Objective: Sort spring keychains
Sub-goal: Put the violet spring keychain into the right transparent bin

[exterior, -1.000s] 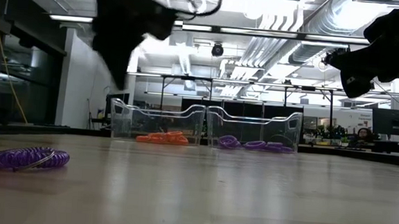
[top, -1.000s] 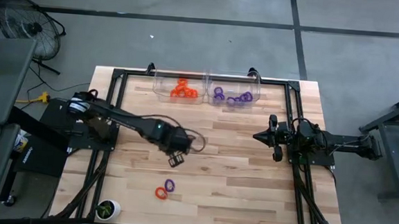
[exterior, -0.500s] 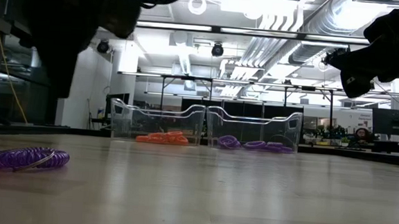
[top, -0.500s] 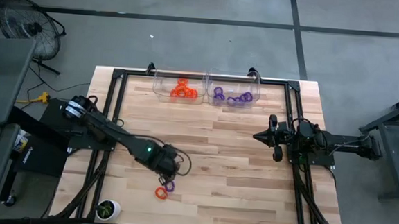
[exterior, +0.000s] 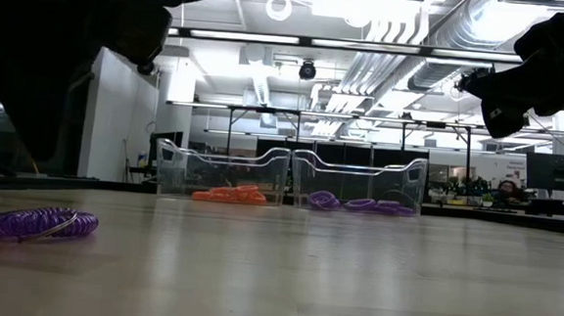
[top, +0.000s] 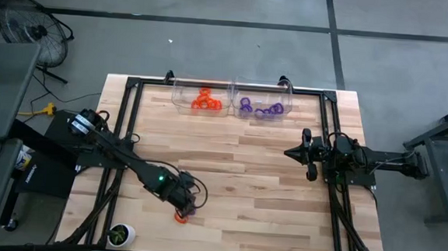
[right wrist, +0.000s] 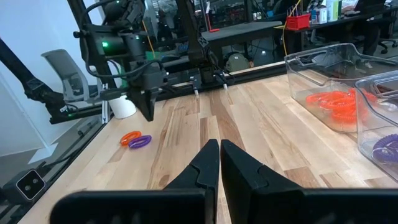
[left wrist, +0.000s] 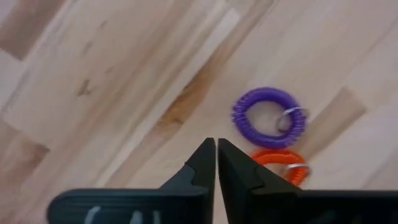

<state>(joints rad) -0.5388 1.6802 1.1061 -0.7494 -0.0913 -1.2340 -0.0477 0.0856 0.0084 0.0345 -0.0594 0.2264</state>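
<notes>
Seen from above, left gripper [top: 184, 205] low over two loose keychains, seemingly not touching. At table height, purple keychain [exterior: 42, 224] flat on wood. Wrist views: left fingers pinched shut, empty; right gripper [right wrist: 219, 152] likewise.

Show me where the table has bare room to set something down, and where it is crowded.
The widest bare wood lies mid-table, between the two clear bins at the far edge, the right gripper and the left gripper. The near right corner is bare too. It is crowded near the front left: the left gripper hangs over a purple keychain and an orange keychain.
</notes>
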